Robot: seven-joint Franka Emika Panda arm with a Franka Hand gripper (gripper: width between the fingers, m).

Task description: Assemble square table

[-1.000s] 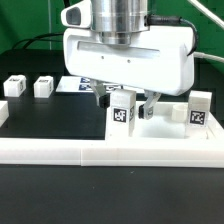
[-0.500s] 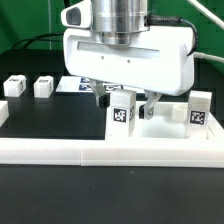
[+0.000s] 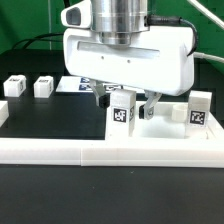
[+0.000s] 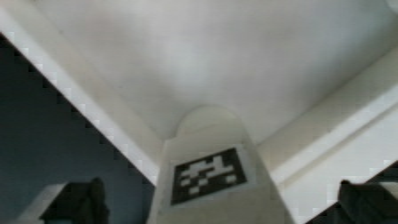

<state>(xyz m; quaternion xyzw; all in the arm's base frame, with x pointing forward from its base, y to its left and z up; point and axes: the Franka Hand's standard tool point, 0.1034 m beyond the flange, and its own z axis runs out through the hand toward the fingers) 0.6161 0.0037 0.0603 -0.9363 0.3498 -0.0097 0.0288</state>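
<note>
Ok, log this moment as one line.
claw: open | position: jaws either side of upright tagged leg, not touching | held: nothing

No words, numbers or brand names are legible. The centre leg (image 3: pixel 122 112) and the leg at the frame's right (image 3: pixel 199 110) each carry a black-and-white coded tag.

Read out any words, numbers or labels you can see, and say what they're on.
No words or numbers can be read anywhere.
Middle leg: black-and-white tag, a pattern, not text.
Leg at the exterior view's right: same kind of tag, no text.
Two legs at the exterior view's left: marks too small to read.
</note>
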